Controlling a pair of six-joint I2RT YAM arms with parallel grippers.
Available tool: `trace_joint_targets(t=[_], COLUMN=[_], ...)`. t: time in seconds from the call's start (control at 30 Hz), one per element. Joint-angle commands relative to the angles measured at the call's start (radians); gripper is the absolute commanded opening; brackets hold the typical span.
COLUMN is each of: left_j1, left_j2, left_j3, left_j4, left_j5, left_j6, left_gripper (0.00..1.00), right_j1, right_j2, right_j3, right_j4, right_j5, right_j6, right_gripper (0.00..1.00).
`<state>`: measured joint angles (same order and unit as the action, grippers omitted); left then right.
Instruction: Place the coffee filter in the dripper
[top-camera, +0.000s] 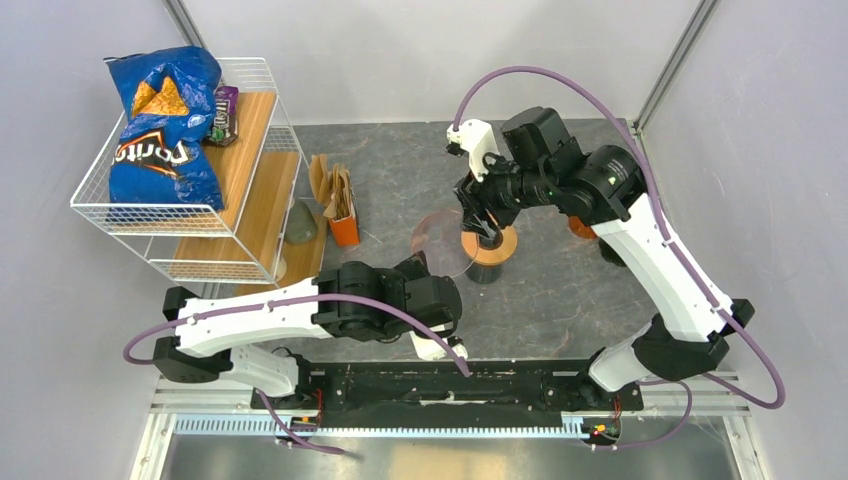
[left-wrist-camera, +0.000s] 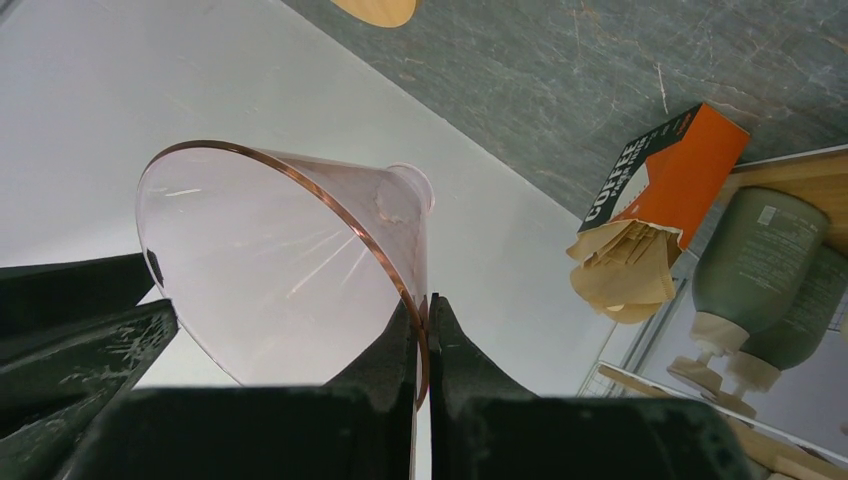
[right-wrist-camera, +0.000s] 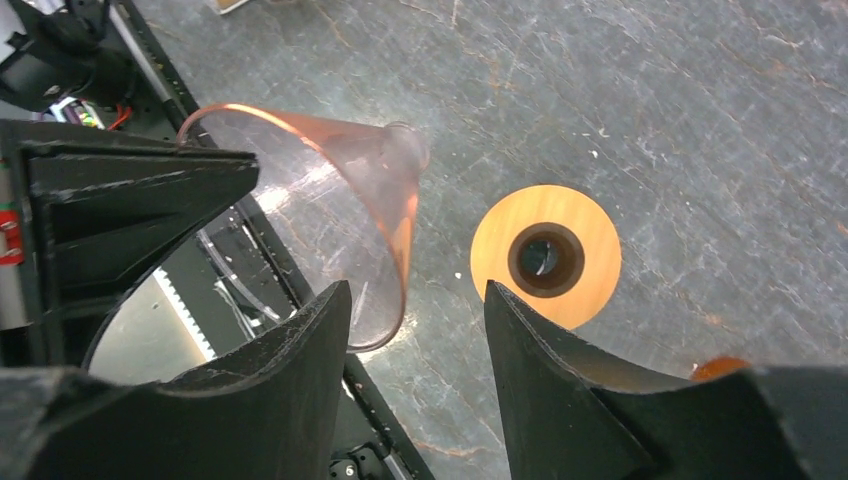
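My left gripper (top-camera: 425, 266) is shut on the rim of a clear pink cone dripper (top-camera: 443, 243) and holds it tilted above the table; the rim sits between its jaws in the left wrist view (left-wrist-camera: 427, 305). My right gripper (top-camera: 487, 222) is open and empty, well above a round wooden stand (top-camera: 490, 250) with a dark centre hole (right-wrist-camera: 546, 258). The dripper (right-wrist-camera: 340, 200) hangs left of that stand. Brown paper filters (left-wrist-camera: 620, 275) stick out of an orange filter box (left-wrist-camera: 680, 165), which stands at the rack's foot (top-camera: 343, 225).
A white wire rack (top-camera: 250, 75) with wooden shelves stands at the back left, holding a blue Doritos bag (top-camera: 160, 120). Grey-green bottles (top-camera: 300, 222) stand beside the filter box. A small orange object (top-camera: 580, 228) lies behind the right arm.
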<state>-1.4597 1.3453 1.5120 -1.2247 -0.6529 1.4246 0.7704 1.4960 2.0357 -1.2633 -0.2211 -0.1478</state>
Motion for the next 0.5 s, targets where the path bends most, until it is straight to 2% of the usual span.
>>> trace_joint_targets(t=[0.0, 0.23, 0.47], left_j1=[-0.014, -0.018, -0.021], left_j2=[-0.035, -0.041, -0.054], left_j3=[0.027, 0.027, 0.016], left_j4=[0.013, 0.038, 0.053], left_j5=[-0.043, -0.046, -0.044], left_j6=[-0.035, -0.046, -0.059], left_gripper=[0.02, 0.02, 0.02], right_j1=[0.008, 0.030, 0.043], right_j2=[0.008, 0.000, 0.014], right_j3=[0.019, -0.025, -0.022], right_j4=[0.040, 0.050, 0.053], right_j5=[0.053, 0.017, 0.022], right_j6=[-0.008, 0.008, 0.010], right_gripper=[0.58, 0.48, 0.26])
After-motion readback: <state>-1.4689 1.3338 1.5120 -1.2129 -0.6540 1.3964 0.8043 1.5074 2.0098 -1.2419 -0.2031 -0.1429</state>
